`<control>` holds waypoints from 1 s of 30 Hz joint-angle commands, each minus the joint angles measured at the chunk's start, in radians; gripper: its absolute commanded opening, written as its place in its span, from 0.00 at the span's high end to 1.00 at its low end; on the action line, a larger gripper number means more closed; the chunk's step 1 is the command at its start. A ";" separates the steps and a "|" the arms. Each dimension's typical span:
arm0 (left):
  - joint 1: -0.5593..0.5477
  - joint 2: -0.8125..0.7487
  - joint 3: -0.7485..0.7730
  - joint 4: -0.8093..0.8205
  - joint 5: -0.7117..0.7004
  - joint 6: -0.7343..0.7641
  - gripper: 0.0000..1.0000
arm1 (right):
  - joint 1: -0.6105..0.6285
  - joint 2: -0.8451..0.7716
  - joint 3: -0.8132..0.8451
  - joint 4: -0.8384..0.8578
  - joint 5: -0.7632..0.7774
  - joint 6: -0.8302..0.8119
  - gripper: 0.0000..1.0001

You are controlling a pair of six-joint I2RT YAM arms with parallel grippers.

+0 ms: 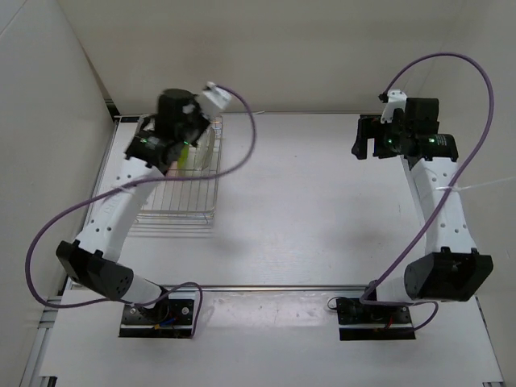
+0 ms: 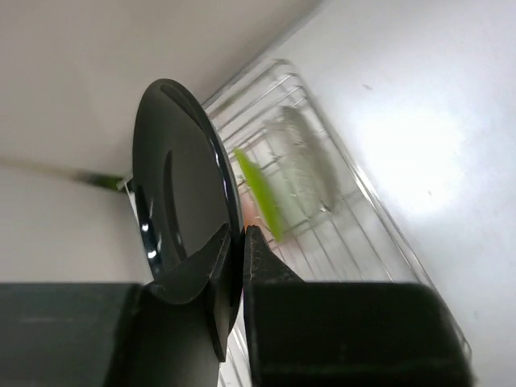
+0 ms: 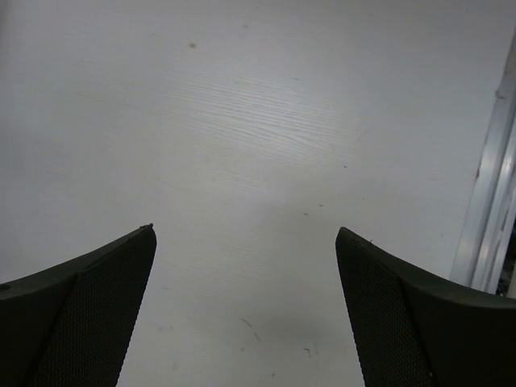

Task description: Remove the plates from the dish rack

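At far left the left gripper (image 2: 235, 235) pinched the black plate (image 2: 173, 185) by its rim, likely to lift it clear of the rack (image 2: 347, 242); the right gripper (image 3: 244, 230) hung with jaws spread.

I log the white table (image 1: 306, 201): matte top with faint grain and a few small dark specks (image 3: 192, 45). White wall panels (image 1: 282, 56) stand along the table's far and left edges. An aluminium rail (image 3: 488, 201) runs beside one table edge.
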 commanded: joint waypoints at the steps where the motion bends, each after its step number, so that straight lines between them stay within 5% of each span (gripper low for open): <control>1: -0.254 -0.065 -0.108 0.049 -0.300 0.218 0.89 | 0.005 -0.089 0.067 -0.058 -0.210 -0.023 0.06; 5: -0.454 -0.065 -0.122 0.043 -0.514 0.289 0.89 | 0.005 -0.155 0.078 -0.067 -0.306 -0.023 0.12; 10: -0.654 -0.085 -0.312 0.188 -0.719 0.566 0.89 | 0.005 -0.176 0.161 -0.096 -0.421 0.006 0.16; 21: -1.026 -0.157 -0.508 0.486 -0.765 0.907 0.89 | 0.005 -0.153 0.276 -0.109 -0.649 0.061 0.15; 30: -1.119 -0.140 -0.547 0.561 -0.754 0.942 0.89 | 0.015 -0.074 0.310 -0.109 -0.763 0.062 0.18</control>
